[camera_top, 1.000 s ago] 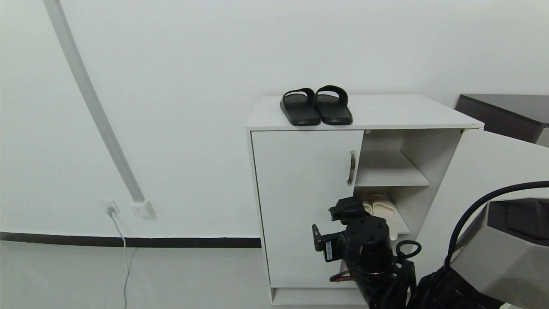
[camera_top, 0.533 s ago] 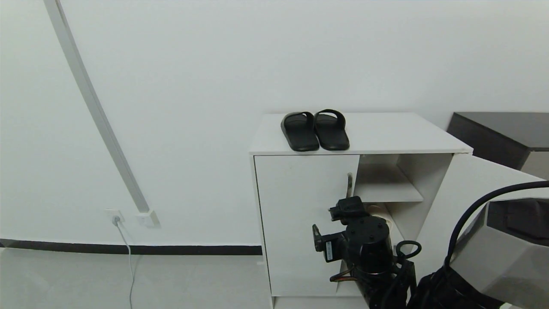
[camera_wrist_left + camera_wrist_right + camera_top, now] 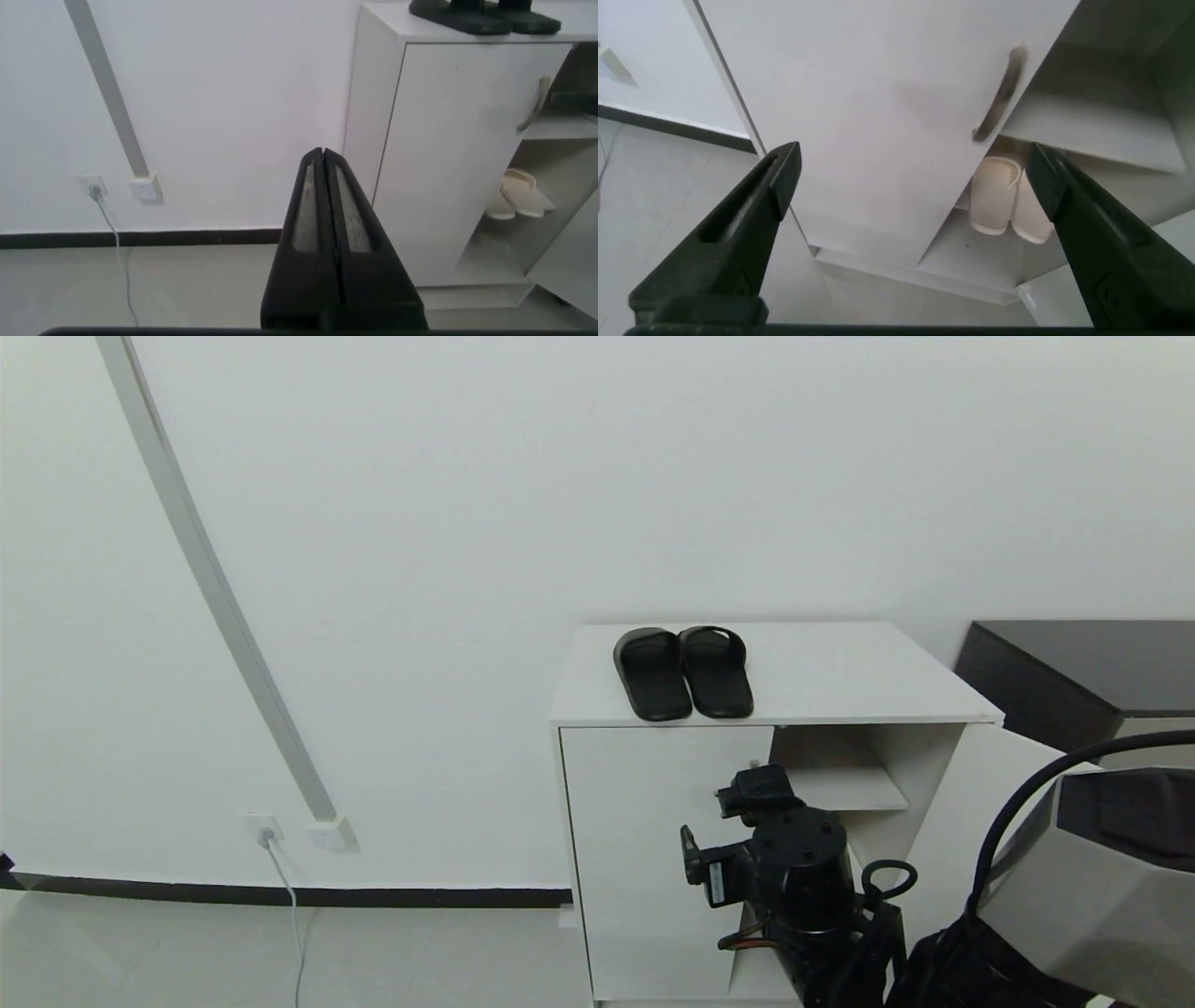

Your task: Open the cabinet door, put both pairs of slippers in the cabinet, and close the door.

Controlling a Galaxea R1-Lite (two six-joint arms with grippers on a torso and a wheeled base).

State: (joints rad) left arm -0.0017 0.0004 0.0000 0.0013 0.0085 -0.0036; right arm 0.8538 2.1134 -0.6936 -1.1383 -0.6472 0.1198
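This looks like a plain, sparsely furnished room of a home. A white shoe cabinet (image 3: 658, 859) with black slippers (image 3: 683, 672) on top stands against a bare wall (image 3: 560, 476). The wall has a socket (image 3: 262, 826) and dark skirting (image 3: 280, 896) above a pale floor (image 3: 187, 952).

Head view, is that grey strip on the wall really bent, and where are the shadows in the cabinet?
Head view: the grey strip bows, probably from lens distortion; left wrist view: it runs straight. Head view: the top of the cabinet shades the open upper compartment. Right wrist view: the pale slippers lie in soft shade on the lower shelf, with no glare.
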